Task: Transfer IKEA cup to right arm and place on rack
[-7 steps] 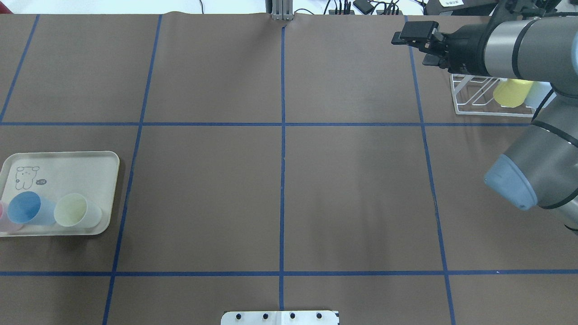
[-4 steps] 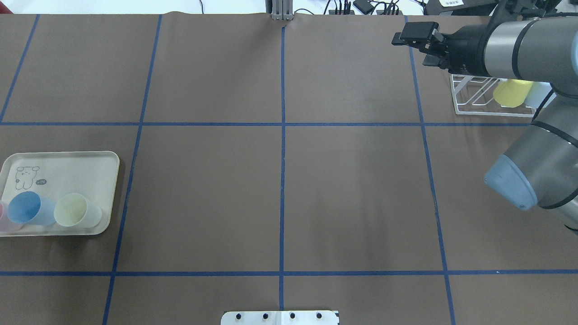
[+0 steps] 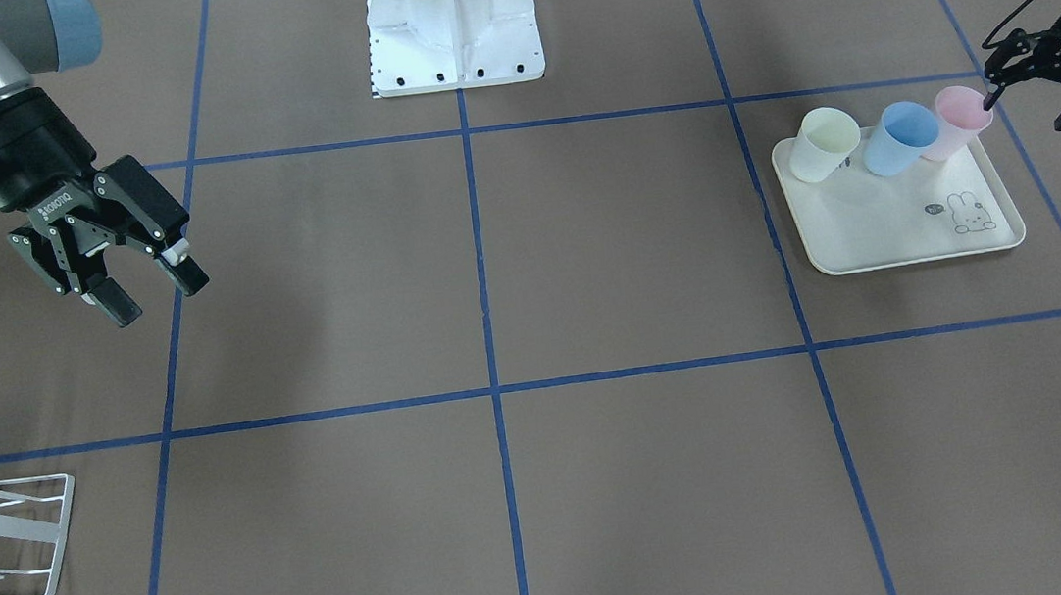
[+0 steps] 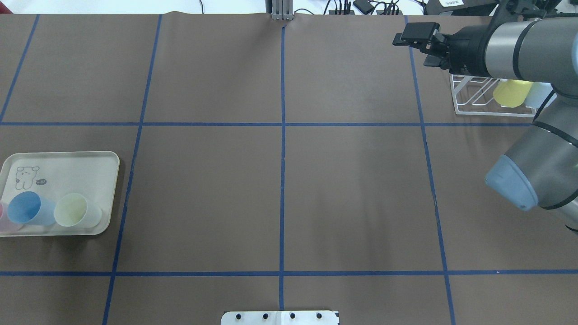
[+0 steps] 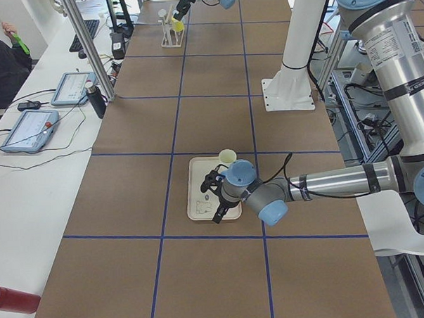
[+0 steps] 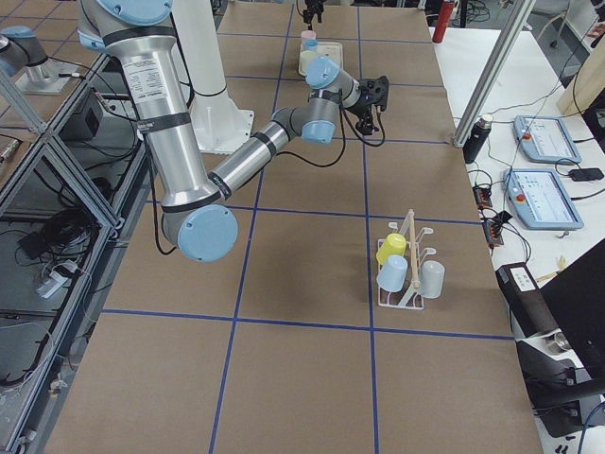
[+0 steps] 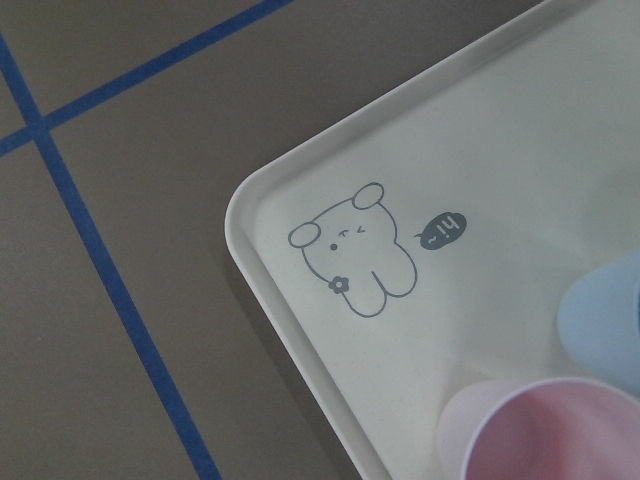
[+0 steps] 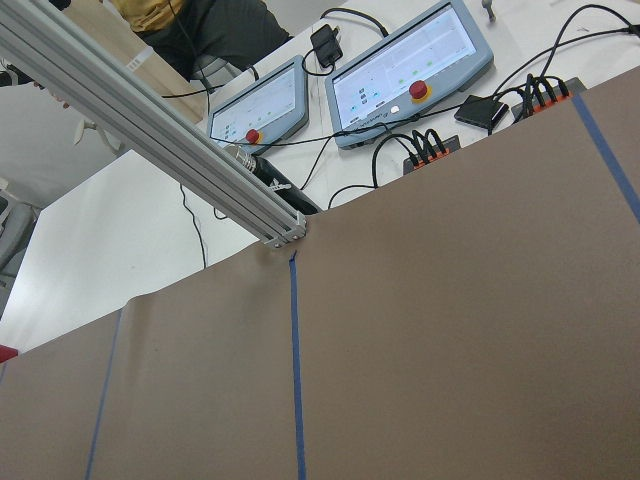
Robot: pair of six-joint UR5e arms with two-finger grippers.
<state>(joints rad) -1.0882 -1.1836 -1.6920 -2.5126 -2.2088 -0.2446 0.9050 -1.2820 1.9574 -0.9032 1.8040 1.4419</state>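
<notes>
Three cups stand upright on the cream tray (image 3: 888,225): a pale yellow cup (image 3: 825,143), a blue cup (image 3: 898,139) and a pink cup (image 3: 960,119). My left gripper (image 3: 1026,109) is open and sits just beside the pink cup, with one fingertip (image 3: 990,99) at its rim. It holds nothing. The left wrist view shows the pink cup (image 7: 545,430) at the lower right. The white wire rack (image 4: 469,97) stands at the far right. My right gripper (image 3: 158,295) is open and empty, held above the table near the rack; it also shows in the overhead view (image 4: 408,36).
The rack (image 6: 406,270) holds a yellow cup (image 6: 390,249), a blue cup (image 6: 391,274) and a grey-white cup (image 6: 431,278). The robot's white base (image 3: 453,25) is at the table's middle edge. Operator panels (image 6: 539,170) lie beyond the far side.
My right gripper has not moved. The cups and tray have not moved.
</notes>
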